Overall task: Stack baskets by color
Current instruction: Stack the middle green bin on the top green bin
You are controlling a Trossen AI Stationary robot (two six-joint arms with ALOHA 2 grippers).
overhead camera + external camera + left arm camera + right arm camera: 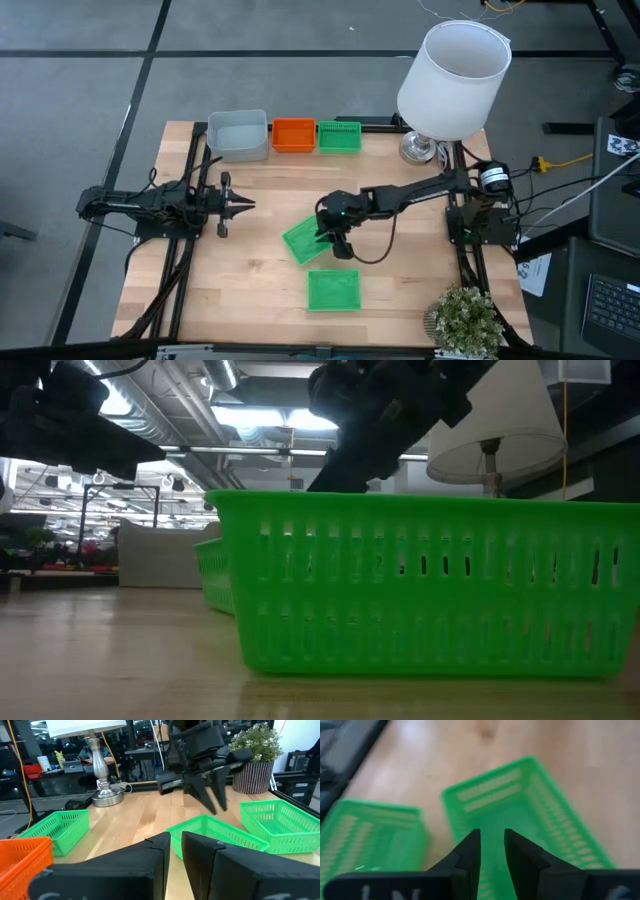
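grey floor (80,100) crossed by dark lines around a pale wooden table (250,280). white-shaded lamp (452,75) on a silver base at the far right corner, potted plant (465,320) near. ceiling ducts (190,400) and strip lights (265,420) beyond.

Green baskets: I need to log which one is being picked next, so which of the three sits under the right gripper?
The skewed green basket mid-table, right under the right gripper. The others lie square: one at the near edge, one in the back row.

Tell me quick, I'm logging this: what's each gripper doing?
Left gripper: narrowly open, empty, at the table's left.
Right gripper: narrowly open above the tilted green basket, holding nothing.
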